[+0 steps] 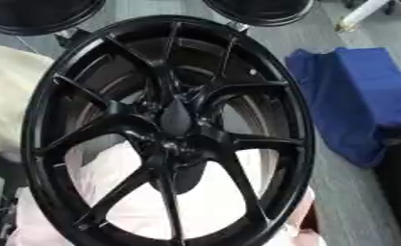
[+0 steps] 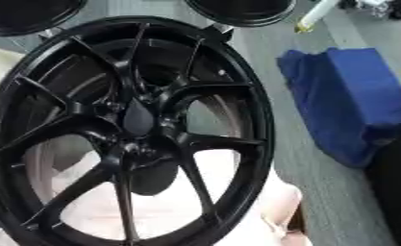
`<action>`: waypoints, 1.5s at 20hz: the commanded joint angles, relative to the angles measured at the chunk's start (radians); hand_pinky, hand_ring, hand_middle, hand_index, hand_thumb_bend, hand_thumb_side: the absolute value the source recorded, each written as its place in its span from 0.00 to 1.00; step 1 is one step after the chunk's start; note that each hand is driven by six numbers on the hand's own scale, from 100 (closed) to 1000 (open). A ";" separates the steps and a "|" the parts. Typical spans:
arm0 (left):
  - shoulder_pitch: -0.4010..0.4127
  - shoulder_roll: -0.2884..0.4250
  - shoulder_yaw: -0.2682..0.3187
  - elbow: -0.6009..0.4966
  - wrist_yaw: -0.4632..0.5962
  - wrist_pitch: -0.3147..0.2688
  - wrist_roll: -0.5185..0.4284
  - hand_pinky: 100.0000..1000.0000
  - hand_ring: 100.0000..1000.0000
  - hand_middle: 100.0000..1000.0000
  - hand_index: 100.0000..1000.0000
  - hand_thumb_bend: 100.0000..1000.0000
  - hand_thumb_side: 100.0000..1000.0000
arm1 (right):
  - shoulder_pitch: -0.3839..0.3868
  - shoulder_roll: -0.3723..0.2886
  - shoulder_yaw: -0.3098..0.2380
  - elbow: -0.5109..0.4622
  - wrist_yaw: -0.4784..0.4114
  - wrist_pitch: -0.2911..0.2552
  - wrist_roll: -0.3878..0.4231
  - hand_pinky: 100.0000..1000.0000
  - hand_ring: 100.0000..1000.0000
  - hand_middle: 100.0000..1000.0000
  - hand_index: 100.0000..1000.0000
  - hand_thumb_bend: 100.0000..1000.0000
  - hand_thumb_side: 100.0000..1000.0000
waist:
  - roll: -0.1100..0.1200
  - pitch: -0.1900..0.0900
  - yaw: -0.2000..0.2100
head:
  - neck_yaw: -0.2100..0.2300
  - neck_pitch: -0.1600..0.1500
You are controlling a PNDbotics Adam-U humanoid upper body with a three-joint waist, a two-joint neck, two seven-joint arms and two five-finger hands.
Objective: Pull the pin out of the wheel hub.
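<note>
At the far left a cream-coloured surface (image 1: 6,101) shows past the rim. The black wheel hub (image 1: 166,129) fills most of the view, lying flat, face up, its spokes meeting at a dark centre (image 1: 174,120); no pin can be made out there. Through the lower spokes a pale pink material (image 1: 195,202) lies beneath it. Two black round objects (image 1: 258,9) sit at the top edge. To the right, on the grey floor (image 1: 346,192), a blue cloth-covered heap (image 1: 355,96) lies apart from the wheel. Neither robot hand appears, so their state cannot be told.
</note>
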 commanded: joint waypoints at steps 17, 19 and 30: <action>-0.001 -0.005 0.014 -0.015 0.001 -0.017 0.012 0.86 0.57 0.53 0.70 0.14 0.63 | 0.274 0.273 -0.119 -0.016 0.299 0.030 -0.135 0.81 0.88 0.86 0.75 0.38 0.01 | 0.039 -0.020 -0.021 | 0.038 -0.023; -0.001 -0.004 0.014 -0.015 0.002 -0.016 0.011 0.86 0.57 0.53 0.70 0.14 0.63 | 0.276 0.281 -0.122 -0.016 0.303 0.039 -0.157 0.81 0.88 0.86 0.75 0.39 0.02 | 0.039 -0.022 -0.023 | 0.038 -0.028; -0.004 -0.004 0.014 -0.015 0.004 -0.016 0.010 0.86 0.57 0.53 0.70 0.14 0.63 | 0.248 0.302 -0.117 -0.016 0.180 -0.139 -0.294 0.77 0.77 0.72 0.67 0.40 0.29 | 0.034 -0.021 -0.020 | 0.046 -0.082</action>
